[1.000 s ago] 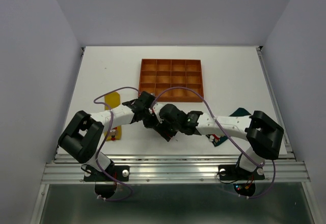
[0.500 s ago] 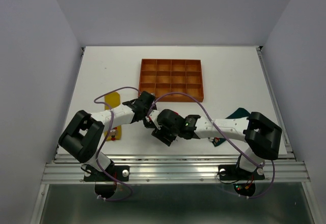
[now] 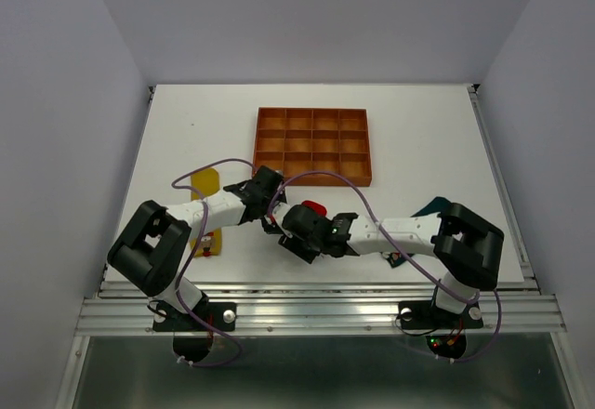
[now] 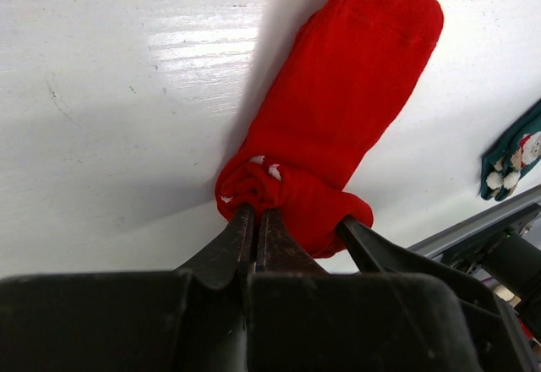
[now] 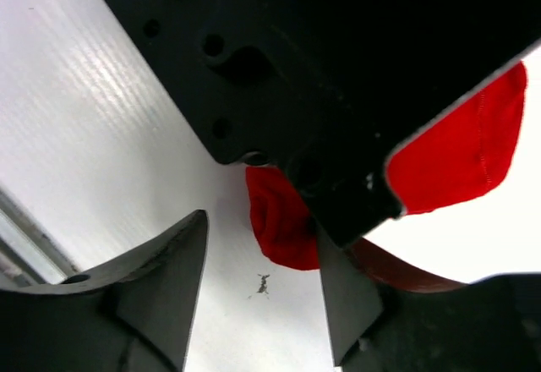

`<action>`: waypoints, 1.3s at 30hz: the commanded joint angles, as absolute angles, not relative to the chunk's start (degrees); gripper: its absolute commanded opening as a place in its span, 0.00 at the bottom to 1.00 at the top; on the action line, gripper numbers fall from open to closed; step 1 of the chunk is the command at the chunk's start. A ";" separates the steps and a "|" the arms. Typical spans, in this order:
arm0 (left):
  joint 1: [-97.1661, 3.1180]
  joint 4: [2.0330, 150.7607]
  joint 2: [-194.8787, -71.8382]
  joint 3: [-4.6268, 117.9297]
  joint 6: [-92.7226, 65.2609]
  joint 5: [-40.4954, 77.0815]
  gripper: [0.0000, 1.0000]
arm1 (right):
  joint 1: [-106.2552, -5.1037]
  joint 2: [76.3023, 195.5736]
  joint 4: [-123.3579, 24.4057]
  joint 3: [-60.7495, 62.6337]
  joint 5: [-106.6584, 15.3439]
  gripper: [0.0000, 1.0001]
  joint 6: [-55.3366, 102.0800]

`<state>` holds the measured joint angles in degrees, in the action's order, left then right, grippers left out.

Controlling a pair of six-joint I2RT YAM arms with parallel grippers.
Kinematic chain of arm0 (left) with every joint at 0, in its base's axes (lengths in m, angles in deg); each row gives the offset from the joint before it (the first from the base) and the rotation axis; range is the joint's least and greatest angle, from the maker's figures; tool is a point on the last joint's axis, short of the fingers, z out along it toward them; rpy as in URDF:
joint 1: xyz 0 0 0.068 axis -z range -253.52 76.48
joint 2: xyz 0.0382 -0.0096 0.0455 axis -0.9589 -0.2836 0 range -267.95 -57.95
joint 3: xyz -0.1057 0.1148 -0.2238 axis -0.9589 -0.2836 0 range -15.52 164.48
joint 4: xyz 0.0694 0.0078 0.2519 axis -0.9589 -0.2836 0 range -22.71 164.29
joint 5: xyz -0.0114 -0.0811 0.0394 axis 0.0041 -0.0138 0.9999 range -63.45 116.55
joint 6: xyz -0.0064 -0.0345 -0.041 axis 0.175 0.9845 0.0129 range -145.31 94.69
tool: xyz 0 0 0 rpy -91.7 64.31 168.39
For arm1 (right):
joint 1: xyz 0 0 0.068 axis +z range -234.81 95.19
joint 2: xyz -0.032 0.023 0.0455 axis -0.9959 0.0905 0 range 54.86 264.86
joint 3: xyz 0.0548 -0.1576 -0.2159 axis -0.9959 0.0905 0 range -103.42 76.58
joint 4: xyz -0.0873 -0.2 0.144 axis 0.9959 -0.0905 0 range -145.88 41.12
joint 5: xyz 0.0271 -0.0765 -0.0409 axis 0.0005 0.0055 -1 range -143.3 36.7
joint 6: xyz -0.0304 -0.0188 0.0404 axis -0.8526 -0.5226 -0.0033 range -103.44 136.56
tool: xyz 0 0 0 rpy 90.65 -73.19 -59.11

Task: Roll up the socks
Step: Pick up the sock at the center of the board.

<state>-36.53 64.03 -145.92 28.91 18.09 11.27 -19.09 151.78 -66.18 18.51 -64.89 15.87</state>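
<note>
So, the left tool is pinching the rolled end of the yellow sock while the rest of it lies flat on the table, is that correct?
Not quite: the sock is red, not yellow. The left wrist view shows the left tool pinching the rolled end of the red sock while the rest of it lies flat on the white table.

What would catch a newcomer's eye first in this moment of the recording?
The red sock lies on the white table, its near end rolled into a small wad that the left gripper pinches shut. The right gripper stands open right at that wad, so both crowd together near the front middle. Behind them sits an orange tray of compartments.
</note>
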 commanded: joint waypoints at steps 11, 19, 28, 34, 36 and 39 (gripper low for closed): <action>-35.82 63.12 -145.67 27.20 17.23 8.72 0.14 | -18.80 160.68 -64.80 18.65 -72.28 0.28 16.29; -36.17 60.93 -143.39 27.81 16.88 10.65 0.35 | -18.80 161.47 -65.40 18.22 -70.09 0.07 16.47; -38.19 57.86 -139.52 29.83 15.56 13.90 0.52 | -20.81 154.62 -69.09 16.02 -53.58 0.04 22.09; -41.44 56.45 -137.67 30.01 14.85 15.31 0.53 | -26.97 155.40 -70.23 15.14 -39.87 0.02 25.43; -42.58 56.71 -137.14 29.57 14.94 15.22 0.53 | -29.33 156.37 -70.41 14.70 -34.69 0.02 26.13; -43.99 56.72 -136.18 28.78 14.86 15.39 0.53 | -31.36 158.13 -70.76 13.91 -28.90 0.01 26.84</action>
<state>-42.52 57.96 -139.05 28.64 16.03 14.57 -29.69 154.91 -66.73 15.04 -41.00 24.44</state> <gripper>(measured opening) 0.529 0.196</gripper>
